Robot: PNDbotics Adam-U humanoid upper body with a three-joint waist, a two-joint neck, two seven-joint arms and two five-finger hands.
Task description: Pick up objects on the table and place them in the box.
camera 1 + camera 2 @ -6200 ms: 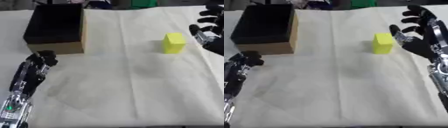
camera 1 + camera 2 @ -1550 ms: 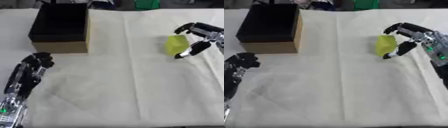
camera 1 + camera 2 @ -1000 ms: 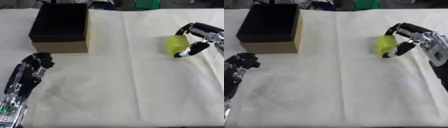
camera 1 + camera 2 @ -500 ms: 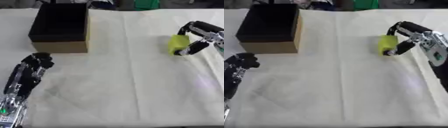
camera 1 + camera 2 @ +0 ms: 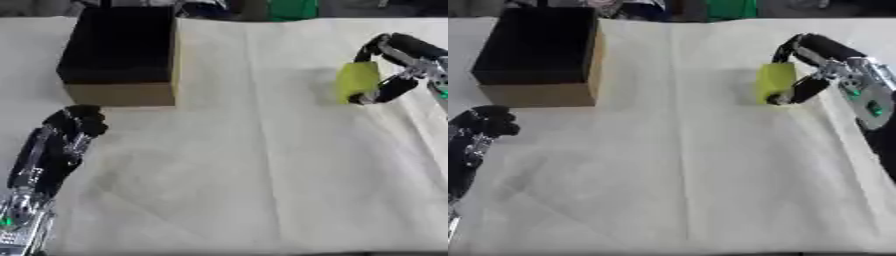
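At upper right, the right hand (image 5: pixel 826 65) grips the yellow block (image 5: pixel 774 82); the left hand (image 5: pixel 73 125) rests curled, lower left.

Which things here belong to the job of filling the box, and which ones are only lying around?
Belong to the job:
yellow block, held in the right hand
box, open, on the far left of the table

Only lying around:
white cloth covering the table
green thing at the far edge
left hand, idle, fingers curled
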